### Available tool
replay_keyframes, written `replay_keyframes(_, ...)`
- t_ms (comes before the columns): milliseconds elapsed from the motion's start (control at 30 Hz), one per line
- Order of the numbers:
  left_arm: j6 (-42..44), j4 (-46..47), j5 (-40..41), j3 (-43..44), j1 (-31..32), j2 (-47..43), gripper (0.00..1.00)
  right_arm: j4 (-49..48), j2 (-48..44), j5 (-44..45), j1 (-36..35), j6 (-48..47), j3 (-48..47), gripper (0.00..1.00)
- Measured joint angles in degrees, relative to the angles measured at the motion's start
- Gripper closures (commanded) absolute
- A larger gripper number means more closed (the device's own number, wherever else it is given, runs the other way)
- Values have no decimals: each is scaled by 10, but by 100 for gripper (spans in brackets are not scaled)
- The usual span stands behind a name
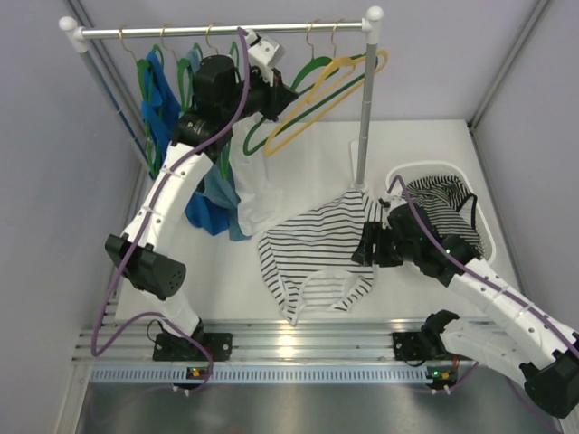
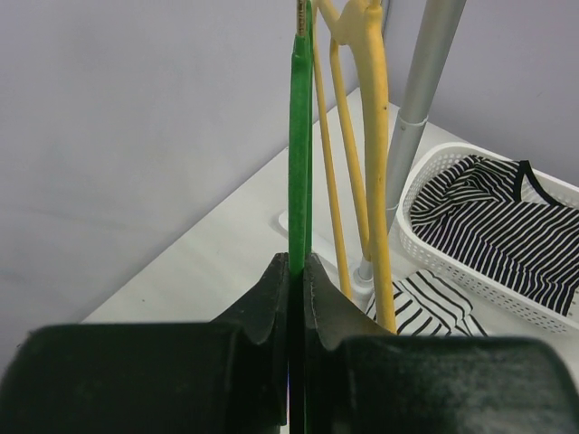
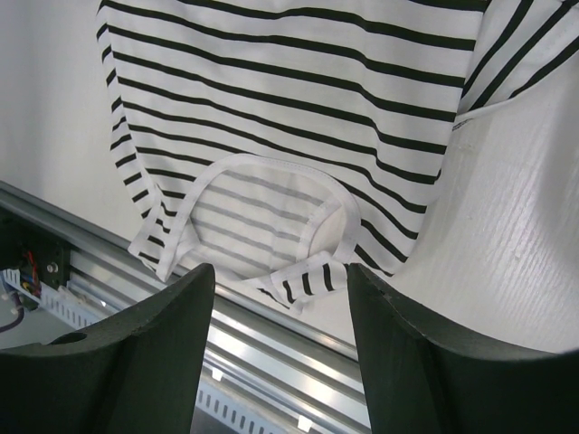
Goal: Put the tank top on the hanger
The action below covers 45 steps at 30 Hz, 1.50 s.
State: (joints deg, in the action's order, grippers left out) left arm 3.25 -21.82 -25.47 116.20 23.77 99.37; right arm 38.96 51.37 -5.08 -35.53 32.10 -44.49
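The striped tank top (image 1: 312,253) lies spread flat on the white table, with its neckline toward the near edge. In the right wrist view the tank top (image 3: 289,117) fills the top, its neckline just beyond the fingertips. My right gripper (image 1: 360,246) is open and empty, hovering at the top's right side; in its own view the gripper (image 3: 280,280) has the jaws wide apart. My left gripper (image 1: 291,98) is raised at the rack and shut on the green hanger (image 1: 312,83). In the left wrist view the gripper (image 2: 299,271) pinches the hanger's green bar (image 2: 299,136) edge-on.
A yellow hanger (image 1: 348,81) hangs on the rail (image 1: 226,31) right beside the green one. Blue tops (image 1: 161,108) and a plain white top (image 1: 258,203) hang at the left. A white basket (image 1: 493,231) holding another striped garment stands right. The rack's pole (image 1: 365,117) stands mid-table.
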Motion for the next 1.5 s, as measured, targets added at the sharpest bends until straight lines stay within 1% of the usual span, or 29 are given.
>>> replay_keyframes(267,-7,10,41,-16,7,-16,100,0,0,0,0,0,3,39)
replay_keyframes(467,-19,25,70,-31,6,-50,100,-1,0,-1,0,0,3,39)
replay_keyframes(667,-25,38,79,-49,7,-88,100,-1,0,-2,0,-2,3,39)
replay_keyframes(800,-29,41,90,-93,7,-121,100,-1,0,-2,0,-2,3,39)
replay_keyframes(967,-46,45,104,-170,7,-173,100,-1,0,-5,0,-2,3,39)
replay_keyframes(1300,-68,34,121,-267,7,-286,100,-1,-3,-6,0,-6,14,39)
replay_keyframes(1500,-84,27,121,-376,11,-361,100,0,-4,-6,0,-6,14,39)
